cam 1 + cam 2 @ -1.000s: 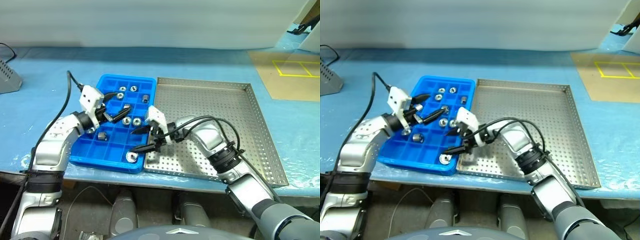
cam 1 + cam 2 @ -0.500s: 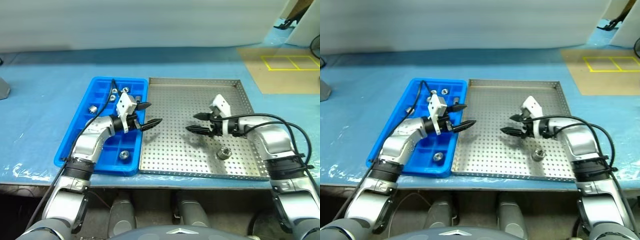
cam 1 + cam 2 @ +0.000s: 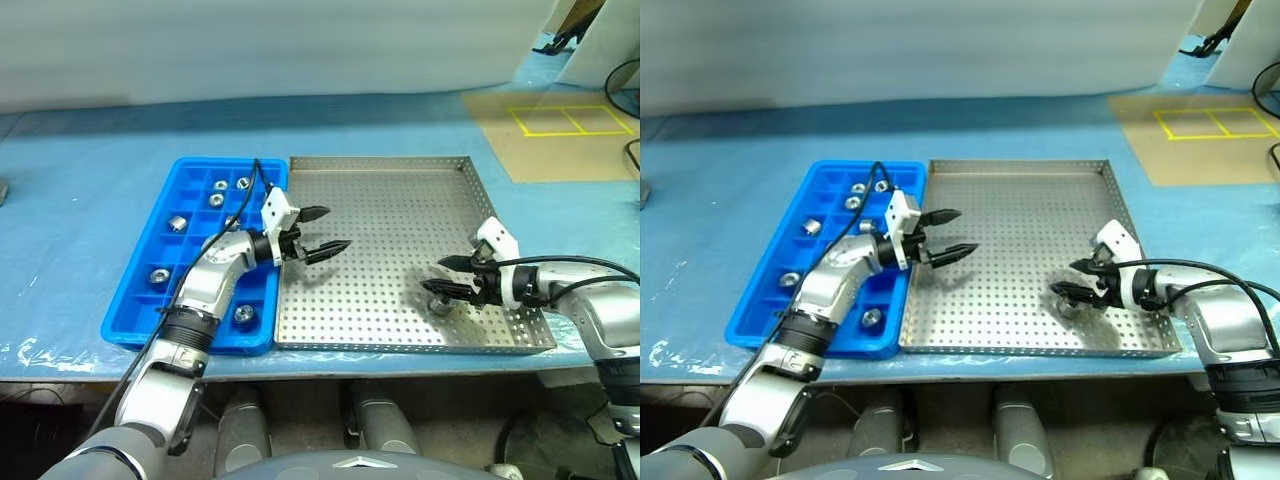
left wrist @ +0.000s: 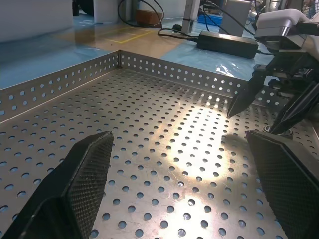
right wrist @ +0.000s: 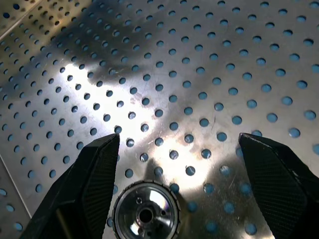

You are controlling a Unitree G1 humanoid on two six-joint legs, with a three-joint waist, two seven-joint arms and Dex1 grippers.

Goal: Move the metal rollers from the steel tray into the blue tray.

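A: What has just changed, taking the steel tray (image 3: 400,190) as landmark?

B: A second ago both grippers stood over the blue tray (image 3: 150,300), which lies against the steel tray's left rim on the blue tabletop (image 3: 80,180); now the right gripper (image 3: 447,278) hangs near the steel tray's front right corner, and the left gripper (image 3: 322,230) reaches in level over its left part; the camera has also shifted, so the trays' apparent drift is no move of theirs.

A: Meaning for the task?

B: Judged from this, one delivery is finished and the next pick-up is beginning.

A: State of the jaws?

B: Both pairs are spread wide and hold nothing; the right pair straddles the last roller (image 5: 145,213) without touching it.

A: Where is that roller, and how does it look?

B: It stands on the perforated floor near the steel tray's front right corner; a short bright cylinder, knurled at the edge, with a dark central bore facing up; the other metal rollers (image 3: 216,200) sit singly in compartments of the blue tray.
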